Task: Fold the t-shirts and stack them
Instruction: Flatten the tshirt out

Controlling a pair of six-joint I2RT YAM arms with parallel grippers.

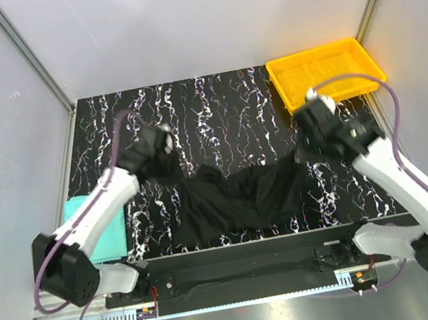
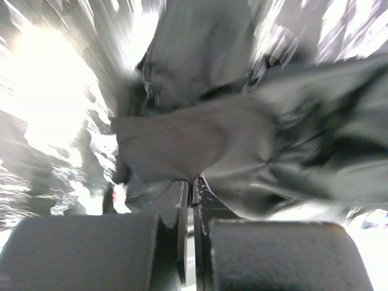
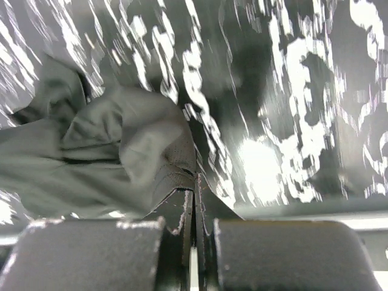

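The black t-shirt [image 1: 245, 196] hangs stretched and bunched between my two grippers over the near half of the marbled mat. My left gripper [image 1: 165, 154] is shut on its left end; in the left wrist view the cloth [image 2: 182, 139] runs out from the closed tips [image 2: 194, 182]. My right gripper [image 1: 309, 146] is shut on its right end; in the right wrist view the cloth [image 3: 121, 151] is pinched at the tips [image 3: 194, 177]. The teal t-shirt [image 1: 100, 230] lies flat at the mat's left edge, partly under my left arm.
A yellow plastic tray [image 1: 323, 70] stands at the back right corner of the black marbled mat [image 1: 214, 114]. Grey walls with metal frame posts close in the left and right sides. The arm bases sit at the near edge.
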